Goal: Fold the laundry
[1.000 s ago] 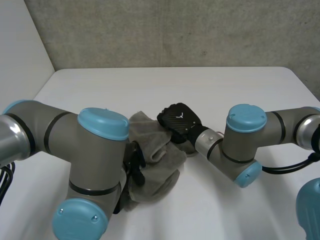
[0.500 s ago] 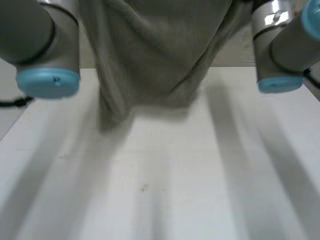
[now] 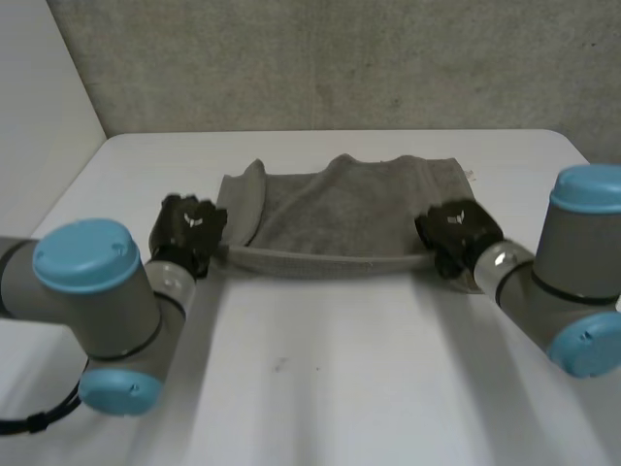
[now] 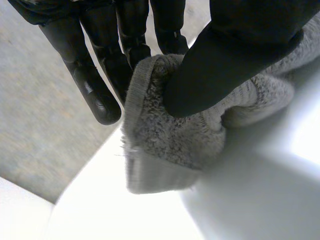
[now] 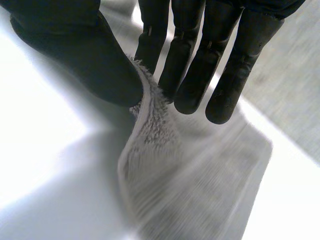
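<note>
A grey towel (image 3: 340,209) is stretched out between my two hands over the middle of the white table (image 3: 320,388), its near edge pulled taut in a line. My left hand (image 3: 189,225) pinches the towel's near left corner (image 4: 160,135) between thumb (image 4: 220,70) and fingers. My right hand (image 3: 454,231) pinches the near right corner (image 5: 150,120) the same way, thumb (image 5: 85,60) against fingers. The far left corner of the towel curls up into a flap (image 3: 248,199).
A grey wall (image 3: 330,63) runs behind the table's far edge. Bare tabletop lies in front of the towel, between my two forearms (image 3: 107,311) (image 3: 572,291).
The towel was a crumpled heap a second ago. Both hands closed on it, lifted it up high, and now hold it spread wide and low over the table.
</note>
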`<state>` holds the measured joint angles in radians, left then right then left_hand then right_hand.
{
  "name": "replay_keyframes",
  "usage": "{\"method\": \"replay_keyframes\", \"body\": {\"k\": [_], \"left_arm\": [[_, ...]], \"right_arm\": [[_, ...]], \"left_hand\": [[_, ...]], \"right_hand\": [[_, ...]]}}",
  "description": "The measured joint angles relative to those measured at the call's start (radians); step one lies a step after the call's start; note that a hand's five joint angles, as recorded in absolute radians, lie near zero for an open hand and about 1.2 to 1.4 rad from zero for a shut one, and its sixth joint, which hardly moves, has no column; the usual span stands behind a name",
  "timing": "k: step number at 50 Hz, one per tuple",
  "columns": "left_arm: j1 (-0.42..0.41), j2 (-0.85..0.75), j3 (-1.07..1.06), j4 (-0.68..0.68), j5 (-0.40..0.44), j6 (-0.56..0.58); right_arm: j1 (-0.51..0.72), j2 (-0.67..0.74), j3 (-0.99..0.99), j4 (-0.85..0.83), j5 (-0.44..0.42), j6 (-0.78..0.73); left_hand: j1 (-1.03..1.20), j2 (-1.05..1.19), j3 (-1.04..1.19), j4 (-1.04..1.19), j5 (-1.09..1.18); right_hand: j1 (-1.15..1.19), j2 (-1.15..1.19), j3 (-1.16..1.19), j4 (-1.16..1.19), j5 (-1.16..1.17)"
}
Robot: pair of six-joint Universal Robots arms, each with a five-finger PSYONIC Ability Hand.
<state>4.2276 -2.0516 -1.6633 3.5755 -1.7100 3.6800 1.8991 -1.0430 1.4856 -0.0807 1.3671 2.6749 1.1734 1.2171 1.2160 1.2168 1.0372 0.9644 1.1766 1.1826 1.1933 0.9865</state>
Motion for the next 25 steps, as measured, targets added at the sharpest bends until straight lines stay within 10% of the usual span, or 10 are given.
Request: {"method": "replay_keyframes", "body": {"k": [13,19,25], "left_arm": [[-0.006,0.092,-0.103,0.0,-0.011,-0.004],[-0.01,0.199,-0.101,-0.004,-0.013,-0.004],[0.002,0.243,-0.093,-0.002,-0.012,-0.003]], "right_arm": [[-0.081,-0.012,0.108,0.015,-0.057,0.091],[-0.189,-0.025,0.101,0.021,-0.062,0.321],[-0.233,-0.042,0.094,0.042,-0.072,0.363]], "left_hand": [[0.0,0.0,0.0,0.0,0.0],[0.0,0.0,0.0,0.0,0.0],[0.0,0.0,0.0,0.0,0.0]], "right_hand": [[-0.057,-0.115,-0.117,-0.112,-0.085],[-0.618,-0.787,-0.789,-0.803,-0.769],[-0.718,-0.9,-0.927,-0.929,-0.901]]}}
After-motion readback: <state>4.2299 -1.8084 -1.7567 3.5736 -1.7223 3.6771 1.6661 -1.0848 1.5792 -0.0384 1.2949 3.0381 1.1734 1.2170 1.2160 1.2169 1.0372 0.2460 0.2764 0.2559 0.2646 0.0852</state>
